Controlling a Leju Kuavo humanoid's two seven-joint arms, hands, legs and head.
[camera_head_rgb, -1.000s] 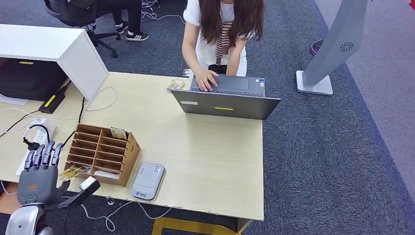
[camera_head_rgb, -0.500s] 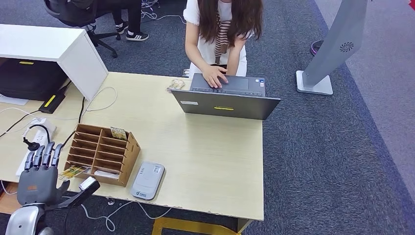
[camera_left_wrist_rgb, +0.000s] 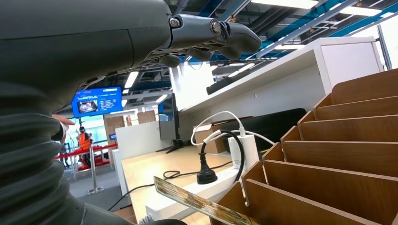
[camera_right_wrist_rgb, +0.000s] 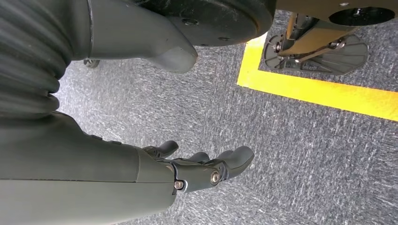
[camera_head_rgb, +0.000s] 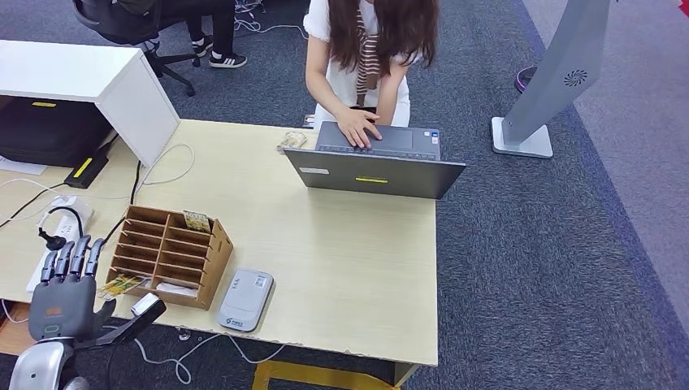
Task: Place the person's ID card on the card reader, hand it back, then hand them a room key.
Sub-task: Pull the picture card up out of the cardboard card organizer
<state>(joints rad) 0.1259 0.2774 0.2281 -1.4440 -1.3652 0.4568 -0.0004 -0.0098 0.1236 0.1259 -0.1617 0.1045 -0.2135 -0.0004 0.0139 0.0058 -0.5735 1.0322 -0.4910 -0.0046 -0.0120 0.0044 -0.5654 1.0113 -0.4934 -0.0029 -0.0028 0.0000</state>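
My left hand [camera_head_rgb: 65,291] hovers at the table's near left corner, fingers straight and apart, holding nothing. It is just left of a wooden slotted organiser [camera_head_rgb: 166,256]. One patterned card [camera_head_rgb: 197,221] stands in a top slot, and another [camera_head_rgb: 122,284] pokes out of a low slot beside my hand. In the left wrist view my fingers [camera_left_wrist_rgb: 206,35] reach over that card's edge [camera_left_wrist_rgb: 202,204] without touching it. A grey card reader [camera_head_rgb: 244,299] lies right of the organiser. My right hand [camera_right_wrist_rgb: 192,171] hangs over the carpet, fingers loosely apart.
A person [camera_head_rgb: 366,49] sits across the table typing on a laptop [camera_head_rgb: 378,166], with a small card-like item [camera_head_rgb: 292,140] beside it. A power strip with plugs and cables [camera_head_rgb: 57,231] lies just beyond my left fingertips. A white shelf unit [camera_head_rgb: 89,81] stands at the far left.
The person's hand has slid a little to the right on the laptop keyboard. My left hand has stayed where it was.
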